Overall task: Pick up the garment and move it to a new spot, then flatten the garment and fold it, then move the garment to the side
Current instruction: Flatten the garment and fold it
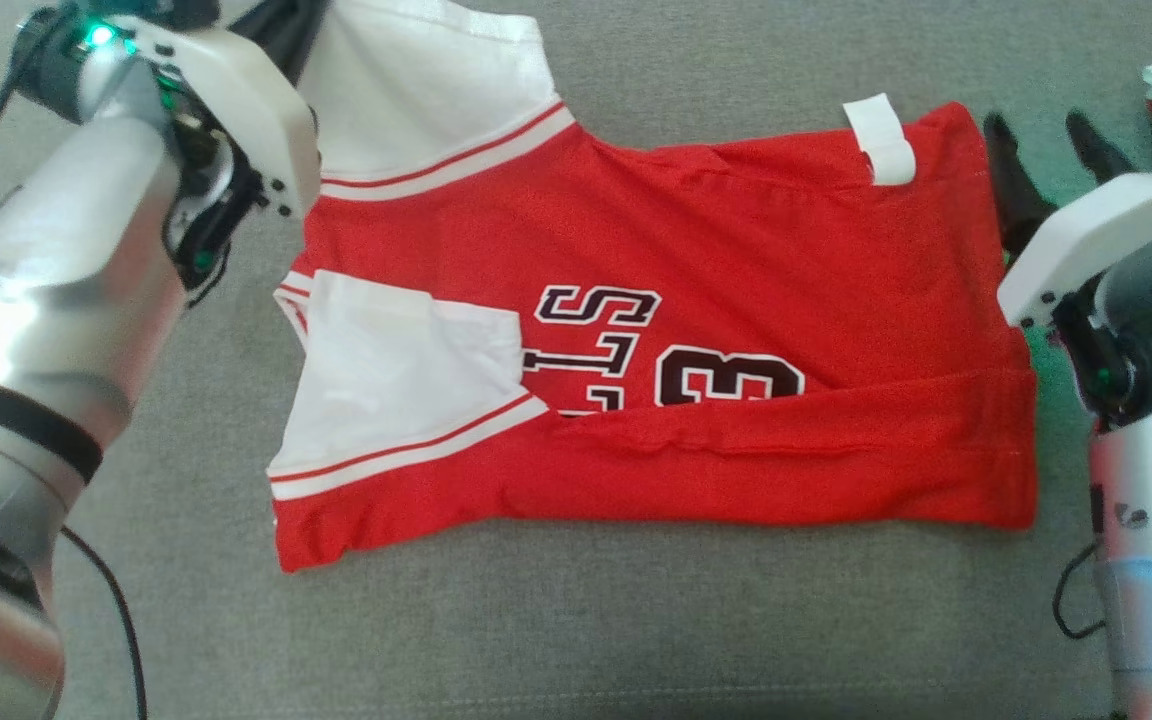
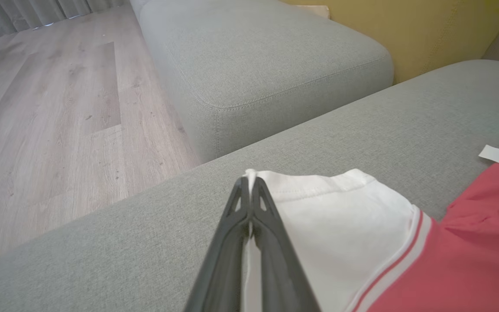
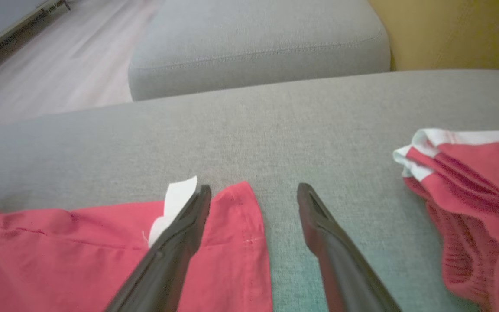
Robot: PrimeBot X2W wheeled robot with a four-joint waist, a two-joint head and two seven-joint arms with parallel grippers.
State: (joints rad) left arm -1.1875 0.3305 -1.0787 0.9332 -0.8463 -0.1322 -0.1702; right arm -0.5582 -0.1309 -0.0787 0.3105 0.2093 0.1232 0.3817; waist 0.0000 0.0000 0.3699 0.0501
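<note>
Head view shows red jersey (image 1: 736, 300) part-folded, left gripper (image 2: 249, 182) seemingly pinching its white sleeve (image 2: 340, 216), right gripper (image 3: 254, 190) agape.

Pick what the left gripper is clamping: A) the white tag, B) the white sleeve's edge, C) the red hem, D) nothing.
B: the left wrist view shows the left gripper closed tight on the edge of the white sleeve.

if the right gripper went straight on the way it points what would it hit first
Most likely bare grey sofa cushion: the open right gripper points across it, with a corner of the red jersey by one finger and another red garment off to the side. Its dip is unclear.
</note>
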